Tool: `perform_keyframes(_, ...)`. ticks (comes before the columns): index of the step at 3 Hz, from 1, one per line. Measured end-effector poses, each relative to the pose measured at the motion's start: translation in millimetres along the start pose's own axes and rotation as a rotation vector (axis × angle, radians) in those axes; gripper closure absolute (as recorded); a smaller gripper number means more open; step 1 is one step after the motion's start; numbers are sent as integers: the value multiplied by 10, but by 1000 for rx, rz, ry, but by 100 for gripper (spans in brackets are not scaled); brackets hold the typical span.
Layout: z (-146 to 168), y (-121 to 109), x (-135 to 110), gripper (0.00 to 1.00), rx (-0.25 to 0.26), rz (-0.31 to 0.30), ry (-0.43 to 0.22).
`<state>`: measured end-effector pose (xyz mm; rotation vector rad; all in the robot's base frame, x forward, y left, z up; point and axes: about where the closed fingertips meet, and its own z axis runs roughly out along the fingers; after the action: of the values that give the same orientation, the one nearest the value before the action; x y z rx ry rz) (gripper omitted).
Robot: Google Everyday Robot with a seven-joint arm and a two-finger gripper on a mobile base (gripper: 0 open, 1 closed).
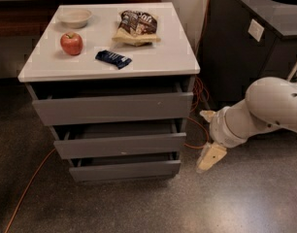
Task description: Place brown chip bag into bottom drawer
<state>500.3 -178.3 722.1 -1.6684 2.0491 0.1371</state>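
The brown chip bag (pixel 136 27) lies on the white cabinet top (pixel 163 57), toward the back and right of centre. The bottom drawer (pixel 125 170) is the lowest grey front, pulled out a little so a dark gap shows above it. My gripper (pixel 210 157) hangs low to the right of the cabinet, near the floor, about level with the bottom drawer and apart from it. It holds nothing that I can see. The white arm (pixel 265 113) reaches in from the right edge.
On the top also sit a red apple (pixel 71 43), a small dark-blue bar (pixel 113 58) and a white bowl (pixel 74 16). The two upper drawers (pixel 114 108) are ajar. An orange cable (pixel 27 186) runs across the floor. A dark bin cabinet (pixel 255 38) stands to the right.
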Motion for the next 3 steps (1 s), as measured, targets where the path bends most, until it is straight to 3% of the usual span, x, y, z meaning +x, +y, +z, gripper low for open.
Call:
perform_keyframes(1,520,73,-70,0,-40,-3,-19)
perform_keyframes(3,1661,338,-165,0,-103,-101,-15)
